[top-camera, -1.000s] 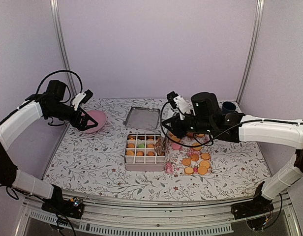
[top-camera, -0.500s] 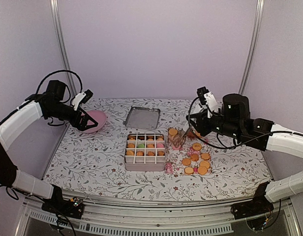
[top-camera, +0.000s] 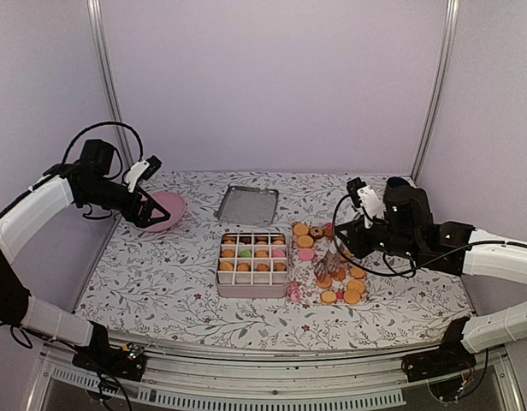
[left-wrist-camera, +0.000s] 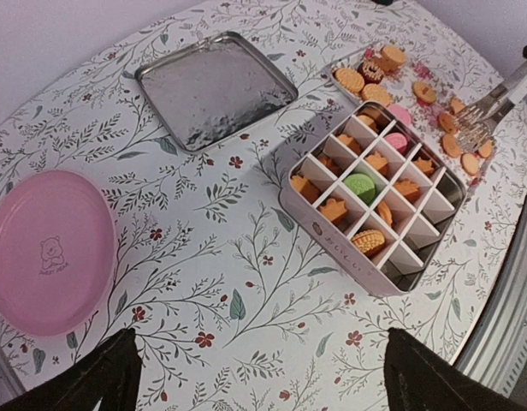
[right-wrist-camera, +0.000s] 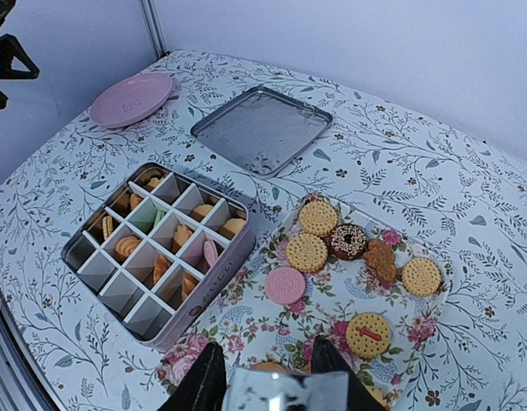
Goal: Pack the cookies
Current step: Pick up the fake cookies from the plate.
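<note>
The cookies (top-camera: 340, 282) lie loose on a floral tray (right-wrist-camera: 246, 321) right of a partitioned tin box (top-camera: 252, 276): golden rounds (right-wrist-camera: 307, 252), a pink one (right-wrist-camera: 285, 285), a chocolate ring (right-wrist-camera: 347, 241). More cookies sit in the box's cells (left-wrist-camera: 360, 187), one of them green. My right gripper (top-camera: 347, 238) is shut on metal tongs (top-camera: 328, 262), whose tips hang over the tray's cookies. In the right wrist view the tongs (right-wrist-camera: 276, 396) sit between my fingers (right-wrist-camera: 204, 385). My left gripper (top-camera: 154, 190) is open and empty, above the table beside the pink plate (top-camera: 168, 211).
The box's metal lid (top-camera: 247, 205) lies behind the box. A dark cup (top-camera: 398, 184) stands at the back right. The pink plate (left-wrist-camera: 45, 248) lies at the far left, near the wall.
My right gripper has carried the tongs from the box's right edge to the right and down, over the loose cookies on the tray. The left arm has not moved.
</note>
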`<act>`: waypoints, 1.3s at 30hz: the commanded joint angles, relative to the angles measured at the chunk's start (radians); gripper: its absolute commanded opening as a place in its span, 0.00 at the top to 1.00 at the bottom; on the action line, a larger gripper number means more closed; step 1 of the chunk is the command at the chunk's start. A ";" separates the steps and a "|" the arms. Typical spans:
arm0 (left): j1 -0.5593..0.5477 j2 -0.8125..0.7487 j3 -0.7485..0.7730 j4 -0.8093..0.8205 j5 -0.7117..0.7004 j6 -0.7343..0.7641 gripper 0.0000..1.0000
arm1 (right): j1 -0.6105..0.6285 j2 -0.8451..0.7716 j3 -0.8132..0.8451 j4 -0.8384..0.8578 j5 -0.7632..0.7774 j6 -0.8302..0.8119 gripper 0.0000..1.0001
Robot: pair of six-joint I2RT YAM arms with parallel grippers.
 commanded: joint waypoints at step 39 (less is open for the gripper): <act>0.010 -0.019 0.022 -0.012 0.000 0.007 0.01 | 0.009 0.013 0.159 0.013 -0.047 -0.025 0.78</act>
